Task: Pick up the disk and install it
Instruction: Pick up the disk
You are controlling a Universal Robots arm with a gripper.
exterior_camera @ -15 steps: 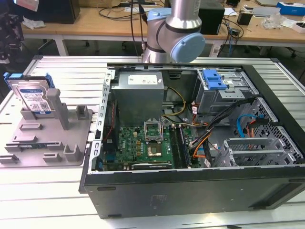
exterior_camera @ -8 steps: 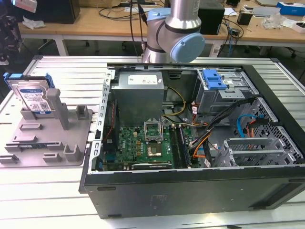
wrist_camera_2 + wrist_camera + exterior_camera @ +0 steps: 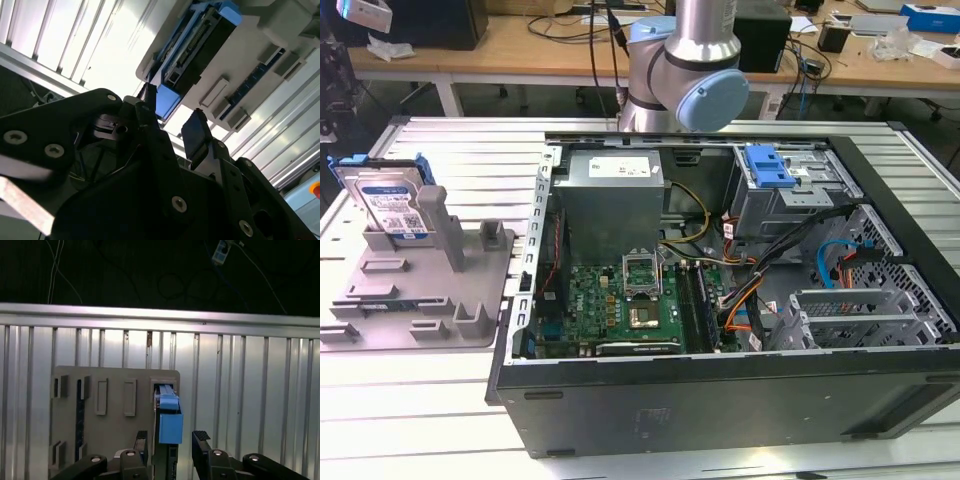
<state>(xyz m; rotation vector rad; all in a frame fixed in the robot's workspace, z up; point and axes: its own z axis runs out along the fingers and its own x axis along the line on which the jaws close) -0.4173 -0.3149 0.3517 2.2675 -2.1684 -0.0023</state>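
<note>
Disk [image 3: 388,200] stands upright in the grey tray [image 3: 430,300], at the exterior view's left.
An open computer case [image 3: 720,405] sits beside the tray. The disk's white-and-blue label cannot be read. The gripper [image 3: 171,440] hangs clear of the disk, fingers [image 3: 201,438] wide and empty.

The arm [image 3: 692,40] consists of a polished silver tube seated on a grey cast joint housing. The joint cap [image 3: 712,100] is round, smooth and pale blue. The gripper [image 3: 171,112] is matte black, built from angular link plates. Its fingers [image 3: 196,131] are narrow black bars with flat pads. Silver socket-head screws [image 3: 178,202] sit recessed in the links.
</note>
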